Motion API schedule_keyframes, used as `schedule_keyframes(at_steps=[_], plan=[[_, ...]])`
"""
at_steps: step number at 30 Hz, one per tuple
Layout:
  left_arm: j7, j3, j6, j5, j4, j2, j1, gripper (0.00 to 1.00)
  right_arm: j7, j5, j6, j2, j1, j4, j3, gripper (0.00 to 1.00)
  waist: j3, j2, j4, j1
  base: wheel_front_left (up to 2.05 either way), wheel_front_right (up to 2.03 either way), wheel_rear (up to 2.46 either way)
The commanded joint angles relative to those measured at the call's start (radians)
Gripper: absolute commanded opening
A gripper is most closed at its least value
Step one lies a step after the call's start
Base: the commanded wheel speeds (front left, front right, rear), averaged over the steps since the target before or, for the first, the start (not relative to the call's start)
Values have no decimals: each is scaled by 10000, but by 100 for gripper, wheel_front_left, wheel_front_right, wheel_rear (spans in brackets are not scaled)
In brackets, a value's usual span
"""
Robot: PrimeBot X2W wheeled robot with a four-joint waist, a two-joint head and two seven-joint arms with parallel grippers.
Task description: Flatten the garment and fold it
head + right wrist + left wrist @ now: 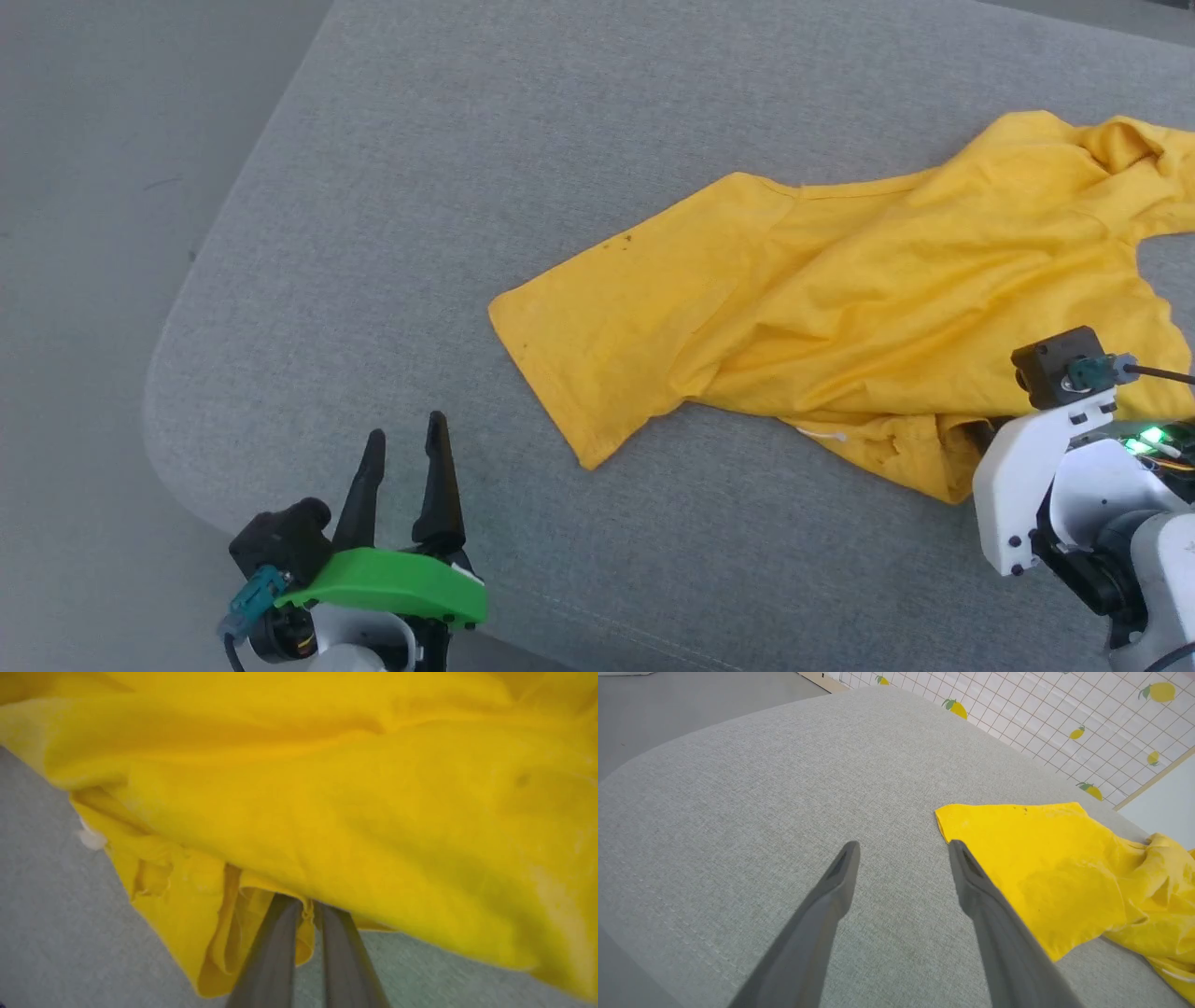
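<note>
The garment (840, 308), a bright yellow T-shirt with its plain side up, lies crumpled on the grey padded surface (560, 140), one sleeve spread flat toward the left. My right gripper (306, 905) is shut on the garment's (327, 788) near edge, its fingertips buried in a bunched fold. The right arm's white wrist (1046, 467) sits at the shirt's near right edge. My left gripper (406, 425) hovers open and empty over bare surface, left of the sleeve. In the left wrist view, the left gripper (903, 843) points past the sleeve corner of the garment (1041, 868).
The surface's rounded corner (177, 373) and the grey floor (93, 187) lie to my left. A wall with a lemon-print grid (1064, 718) stands behind the surface. A small white label (822, 432) peeks from the shirt's near edge.
</note>
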Motion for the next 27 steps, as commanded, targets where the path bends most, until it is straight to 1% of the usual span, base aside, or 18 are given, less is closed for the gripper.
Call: schedule_keyframes(at_steps=[1, 5, 9, 12, 18, 21, 24, 27], plan=[[-38, 56, -6, -87, 47, -14, -148, 100, -34, 55, -19, -27, 51, 118, 34, 0, -119, 0, -201, 0, 0, 0, 0], [-38, 138, -35, -29, 130, -14, -141, 100, 31, 497, -19, 23, 56, -566, -24, 0, -495, 0, -621, 0, 0, 0, 0], [-38, 197, -29, 26, 175, -14, -49, 100, 579, 1070, -19, 50, 438, -1564, -130, 0, -922, 0, -1036, 0, 0, 0, 0], [-38, 211, 7, 20, 178, -14, 79, 100, 1177, 1433, -19, 153, 1117, -2392, -433, 0, -1155, 0, -1260, 0, 0, 0, 0], [-38, 284, 29, 85, 129, -14, 361, 100, 2548, 1793, -19, 520, 3366, -4023, -993, 0, -1312, 0, -1501, 0, 0, 0, 0], [-38, 338, 10, 125, 110, -14, 464, 100, 3044, 2060, -19, 840, 4419, -4334, -1093, 0, -1337, 0, -1527, 0, 0, 0, 0], [-38, 392, -15, 168, 136, -14, 550, 100, 3448, 2271, -19, 1003, 5222, -4331, -1007, 0, -1403, 0, -1538, 0, 0, 0, 0], [-38, 416, -32, 215, 174, -15, 590, 100, 3232, 2241, -19, 1078, 5385, -4111, -979, 0, -1462, 0, -1526, 0, 0, 0, 0]])
